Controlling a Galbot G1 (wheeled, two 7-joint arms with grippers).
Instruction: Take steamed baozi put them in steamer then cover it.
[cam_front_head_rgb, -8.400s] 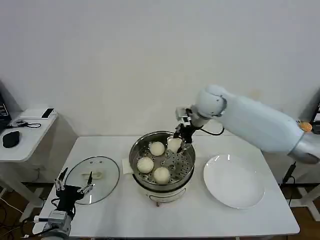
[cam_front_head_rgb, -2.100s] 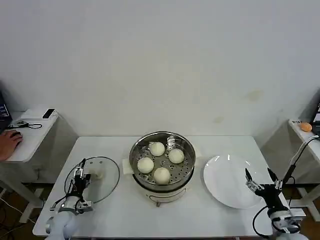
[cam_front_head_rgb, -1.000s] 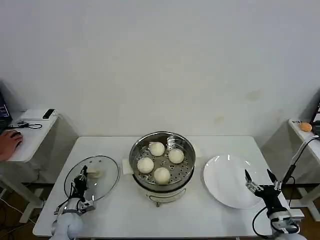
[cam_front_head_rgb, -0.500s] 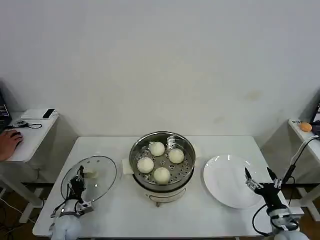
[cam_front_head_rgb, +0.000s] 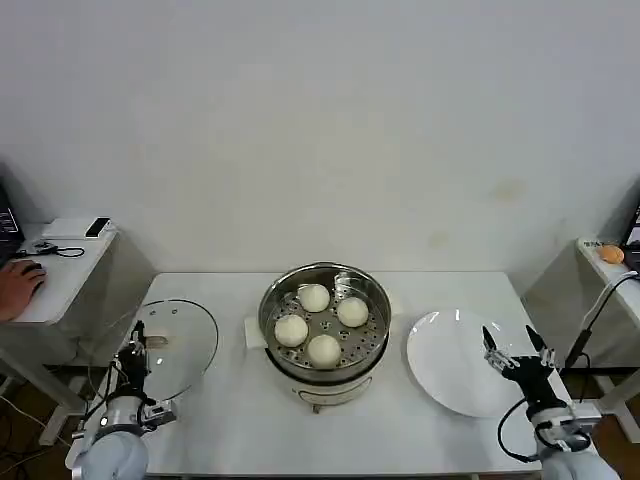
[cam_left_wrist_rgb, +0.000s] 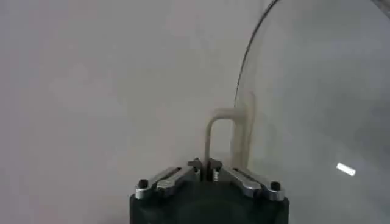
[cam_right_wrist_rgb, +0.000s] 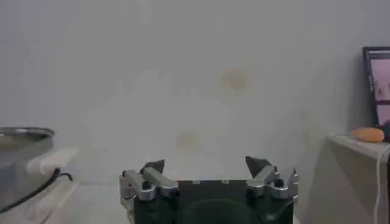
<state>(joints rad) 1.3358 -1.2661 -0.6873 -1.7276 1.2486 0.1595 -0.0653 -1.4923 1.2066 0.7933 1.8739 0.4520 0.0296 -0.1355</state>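
We see our left gripper (cam_front_head_rgb: 133, 352) clamped on the pale handle of the clear glass cover (cam_front_head_rgb: 172, 343), lifted and tilted left of the steamer (cam_front_head_rgb: 324, 330); our right gripper (cam_front_head_rgb: 515, 352) gapes apart.

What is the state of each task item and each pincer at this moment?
steamed baozi: all four in the tray of the steamer.
steamer: uncovered, upright at table centre.
cover: off the steamer, tilted, held by its handle.
white plate: bare, right of the steamer.
left pincer: shut on the cover's handle.
right pincer: open, holding nothing, by the plate's right edge.
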